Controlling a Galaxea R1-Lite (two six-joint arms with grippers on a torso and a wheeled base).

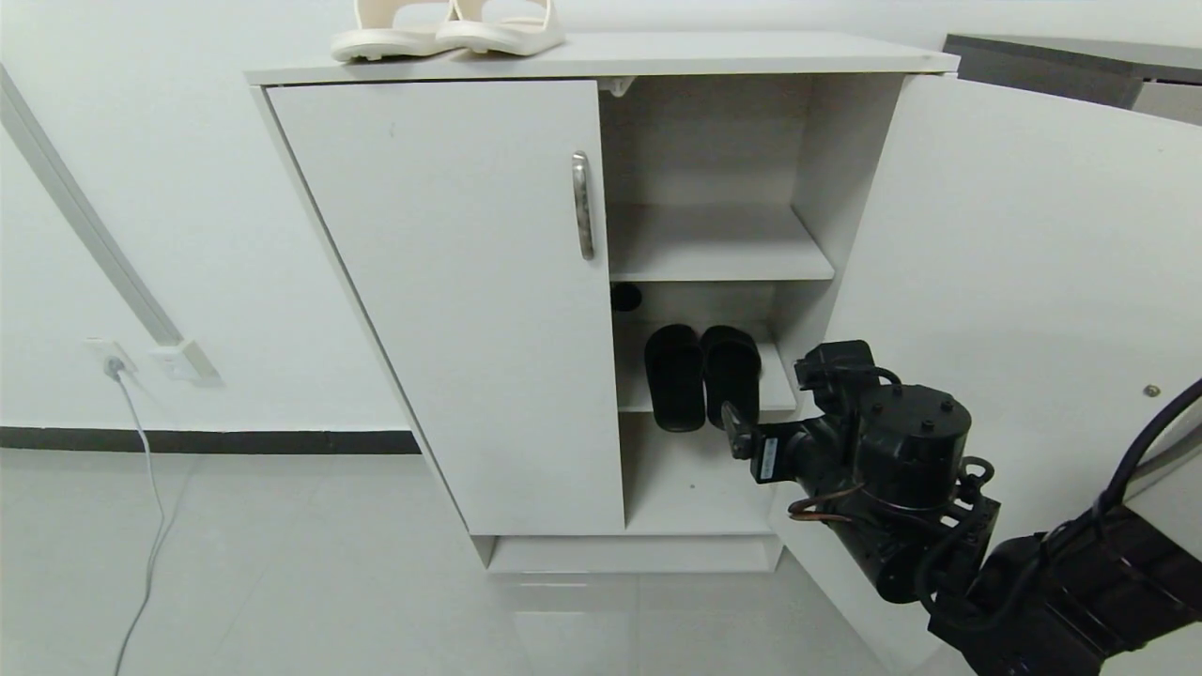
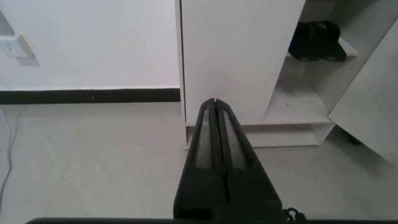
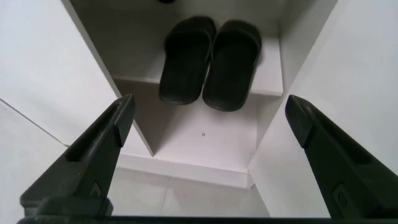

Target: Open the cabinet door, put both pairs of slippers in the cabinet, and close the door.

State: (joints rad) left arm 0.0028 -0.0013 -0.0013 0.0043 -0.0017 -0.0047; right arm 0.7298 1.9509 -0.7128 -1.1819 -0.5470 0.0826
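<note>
The white cabinet has its left door shut and its right door swung wide open. A pair of black slippers lies side by side on the middle shelf, heels outward, also seen as black slippers and black slippers. On the cabinet top rests a cream pair of slippers. My right gripper hangs just in front of the open compartment, by the slipper shelf, open and holding nothing; its fingers spread wide. My left gripper is shut and empty, low over the floor, in front of the cabinet's left door.
The metal handle sits on the shut left door. The upper shelf and bottom compartment hold nothing. A wall socket with a cable is at the left. Open tiled floor lies in front.
</note>
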